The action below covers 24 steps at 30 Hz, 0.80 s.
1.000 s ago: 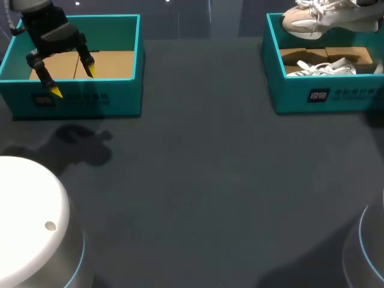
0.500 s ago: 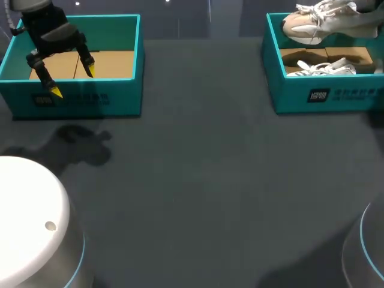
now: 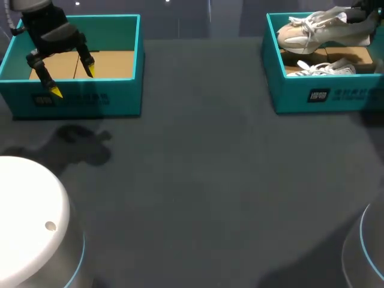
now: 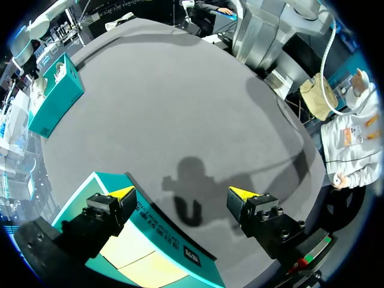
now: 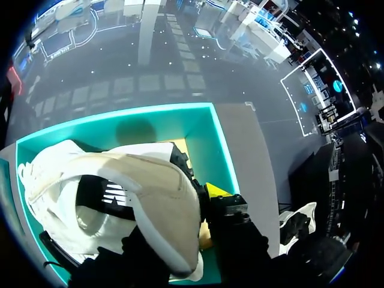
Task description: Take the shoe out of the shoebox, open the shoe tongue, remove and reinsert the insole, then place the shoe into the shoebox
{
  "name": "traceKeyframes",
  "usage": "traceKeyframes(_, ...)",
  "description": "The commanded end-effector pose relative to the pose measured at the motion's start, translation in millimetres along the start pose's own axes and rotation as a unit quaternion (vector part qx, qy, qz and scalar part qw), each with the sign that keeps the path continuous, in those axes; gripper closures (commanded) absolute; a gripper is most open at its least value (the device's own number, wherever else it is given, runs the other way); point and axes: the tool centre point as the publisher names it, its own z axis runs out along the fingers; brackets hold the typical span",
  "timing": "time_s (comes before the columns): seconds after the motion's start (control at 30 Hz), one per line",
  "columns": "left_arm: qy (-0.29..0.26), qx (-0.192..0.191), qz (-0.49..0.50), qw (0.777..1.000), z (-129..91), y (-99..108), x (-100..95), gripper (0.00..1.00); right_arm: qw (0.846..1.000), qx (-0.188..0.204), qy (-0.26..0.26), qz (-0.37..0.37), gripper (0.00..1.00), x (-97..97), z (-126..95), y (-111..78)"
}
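Note:
A beige and white shoe (image 3: 312,33) hangs over the right teal shoebox (image 3: 300,96), with my right gripper (image 3: 359,13) shut on its heel. In the right wrist view the shoe (image 5: 120,192) fills the space between the fingers, and only one yellow fingertip (image 5: 215,191) shows beside the heel. A second white shoe (image 3: 324,67) lies inside that box on the cardboard floor. My left gripper (image 3: 72,81) stands open over the front wall of the left teal shoebox (image 3: 114,99), holding nothing. The left wrist view shows the same: gripper (image 4: 180,195) wide open above the box edge (image 4: 153,240).
The left box holds only cardboard (image 3: 108,63). Dark grey table (image 3: 198,168) stretches between the two boxes. My white arm bases stand at the front left (image 3: 30,222) and front right (image 3: 366,252).
My right arm has brought the shoe lower and slightly leftward over the right box. The left arm has not moved.

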Motion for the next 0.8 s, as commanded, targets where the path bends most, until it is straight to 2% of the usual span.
traceKeyframes(0.03,0.001,-0.001,0.000,1.000,-1,0,-0.2,0.00,1.000,0.000,-0.005,-0.003,1.00,5.9,2,1.6)
traceKeyframes(0.3,0.001,-0.001,0.000,1.000,-1,0,-0.2,0.00,1.000,0.013,-0.006,-0.008,1.00,11.5,15,1.9)
traceKeyframes(0.8,0.001,-0.001,0.000,1.000,-1,0,-0.2,0.00,0.998,0.040,0.015,-0.049,1.00,27.2,58,3.3)
